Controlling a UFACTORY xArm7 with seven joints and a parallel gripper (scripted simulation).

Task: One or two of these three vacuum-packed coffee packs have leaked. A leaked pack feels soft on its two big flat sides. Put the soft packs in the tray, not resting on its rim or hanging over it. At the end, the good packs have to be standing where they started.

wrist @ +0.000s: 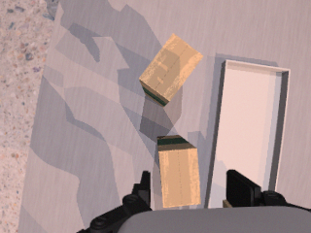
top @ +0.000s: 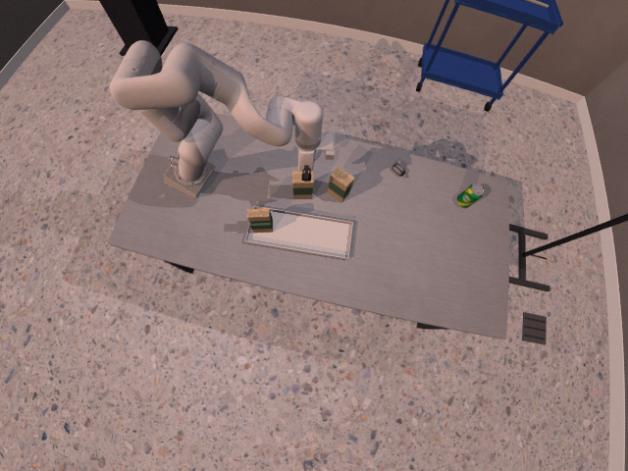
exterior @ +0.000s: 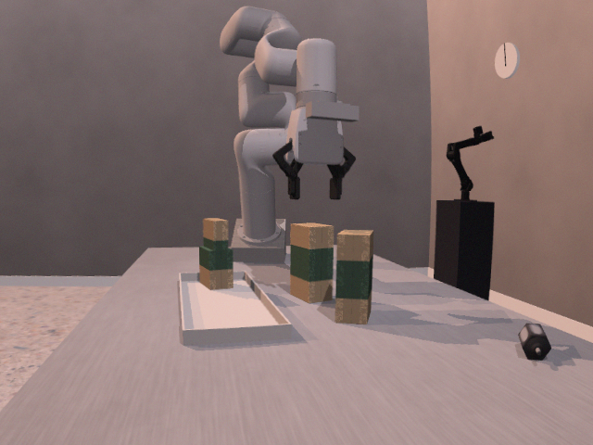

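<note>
Three tan coffee packs with green bands are on the grey table [top: 415, 263] [exterior: 334, 392]. One pack [top: 260, 219] [exterior: 216, 253] stands upright at the near-robot end of the white tray [top: 299, 251] [exterior: 234, 334] [wrist: 253, 64], seemingly inside it. The middle pack [top: 302, 188] [exterior: 311, 268] [wrist: 179, 177] stands beside the tray. The third pack [top: 340, 183] [exterior: 354, 275] [wrist: 170, 68] stands close by, turned at an angle. My gripper [top: 305, 173] [exterior: 314, 194] [wrist: 188, 184] is open and empty. It hangs straight above the middle pack with a clear gap below the fingertips.
A small black cylinder [top: 399, 168] [exterior: 534, 340] lies on the table past the packs. A green can [top: 469, 195] lies near the table's far right end. A black pedestal [exterior: 463, 247] with a small arm stands beside the table, and a blue cart [top: 482, 45] stands on the floor.
</note>
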